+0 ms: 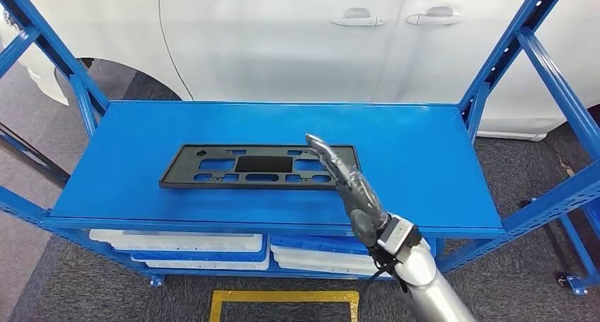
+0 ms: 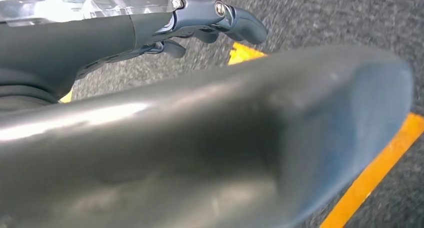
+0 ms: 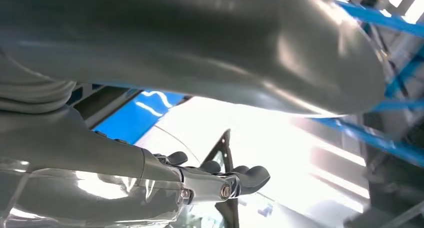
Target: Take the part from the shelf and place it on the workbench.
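Note:
The part (image 1: 233, 166), a flat black rectangular frame with cut-outs, lies flat on the blue shelf top (image 1: 417, 159), left of centre. My right hand (image 1: 350, 187) reaches over the shelf's front edge with its fingers stretched out and apart. Its fingertips are over the part's right end; I cannot tell whether they touch it. In the right wrist view the dark fingers (image 3: 240, 180) show against the white car and its dark window frame, with nothing gripped. My left hand (image 2: 150, 112) hangs above the grey floor and holds nothing.
A white car (image 1: 283, 39) stands right behind the shelf. Blue uprights (image 1: 509, 53) frame both ends of the shelf. White bins (image 1: 184, 244) sit on the lower level. Yellow tape (image 1: 283, 297) marks the grey floor in front.

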Action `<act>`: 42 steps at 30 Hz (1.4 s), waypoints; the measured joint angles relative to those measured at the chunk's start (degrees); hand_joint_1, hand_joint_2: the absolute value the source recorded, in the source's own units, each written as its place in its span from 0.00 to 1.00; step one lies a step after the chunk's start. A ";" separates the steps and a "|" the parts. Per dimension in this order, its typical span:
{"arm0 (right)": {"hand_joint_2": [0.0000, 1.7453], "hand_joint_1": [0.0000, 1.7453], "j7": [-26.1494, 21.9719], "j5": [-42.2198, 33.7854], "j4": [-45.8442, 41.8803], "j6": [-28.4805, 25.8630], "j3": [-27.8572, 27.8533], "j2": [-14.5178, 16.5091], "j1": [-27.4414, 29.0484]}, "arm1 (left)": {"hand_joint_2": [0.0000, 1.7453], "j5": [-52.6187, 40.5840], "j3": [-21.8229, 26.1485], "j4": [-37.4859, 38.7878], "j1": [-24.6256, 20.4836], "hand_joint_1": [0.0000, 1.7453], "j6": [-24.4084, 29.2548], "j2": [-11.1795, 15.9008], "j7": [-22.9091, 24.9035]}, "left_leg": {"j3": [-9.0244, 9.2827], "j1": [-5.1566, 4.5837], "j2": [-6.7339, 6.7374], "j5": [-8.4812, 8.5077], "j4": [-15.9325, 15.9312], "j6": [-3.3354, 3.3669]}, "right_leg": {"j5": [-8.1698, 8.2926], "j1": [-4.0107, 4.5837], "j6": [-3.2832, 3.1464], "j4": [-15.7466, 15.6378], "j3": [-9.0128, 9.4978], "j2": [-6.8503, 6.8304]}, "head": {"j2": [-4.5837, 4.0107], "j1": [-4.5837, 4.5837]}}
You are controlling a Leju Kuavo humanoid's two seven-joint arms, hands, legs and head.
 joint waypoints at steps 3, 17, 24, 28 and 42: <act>1.00 0.00 2.08 6.73 2.76 -2.97 4.60 0.05 -2.88 | 0.00 0.02 -0.04 0.02 -0.06 0.00 0.17 -0.10 0.04 | -4.48 0.25 0.01 -4.49 9.42 -0.77 | -0.16 -0.15 -0.69 -0.41 0.60 -0.11 | 0.00 -0.20; 1.00 0.00 11.29 39.01 16.45 -19.03 23.53 5.69 -15.91 | 0.00 0.28 -0.02 0.02 -0.09 0.00 0.79 -0.56 -0.57 | -1.82 0.52 0.10 3.44 -1.28 1.53 | -4.18 0.21 1.40 5.00 -0.95 -0.09 | 0.00 0.09; 1.00 0.00 14.37 43.54 21.95 -21.45 26.36 6.89 -18.01 | 0.00 -0.03 -0.04 0.03 0.05 0.00 0.54 -0.58 -0.76 | -1.73 0.31 -0.06 2.92 -0.63 1.67 | -2.73 0.23 1.06 7.77 -2.84 -0.17 | 0.00 0.24; 1.00 0.00 15.68 44.93 25.26 -22.11 27.03 8.26 -19.42 | 0.00 -0.19 -0.07 0.03 0.02 0.00 0.41 -0.64 -0.79 | -1.94 0.04 -0.04 2.55 -0.23 0.57 | -0.68 0.72 0.15 0.67 0.17 -0.18 | 0.00 0.18; 1.00 0.00 22.35 52.23 47.48 -29.22 25.14 12.95 -26.10 | 0.00 -2.40 -1.40 0.07 -0.04 0.00 -0.88 -0.11 -0.94 | -2.28 0.49 -0.04 3.05 -0.14 -0.60 | -0.57 0.54 -0.13 0.16 0.84 -0.20 | 0.00 -0.05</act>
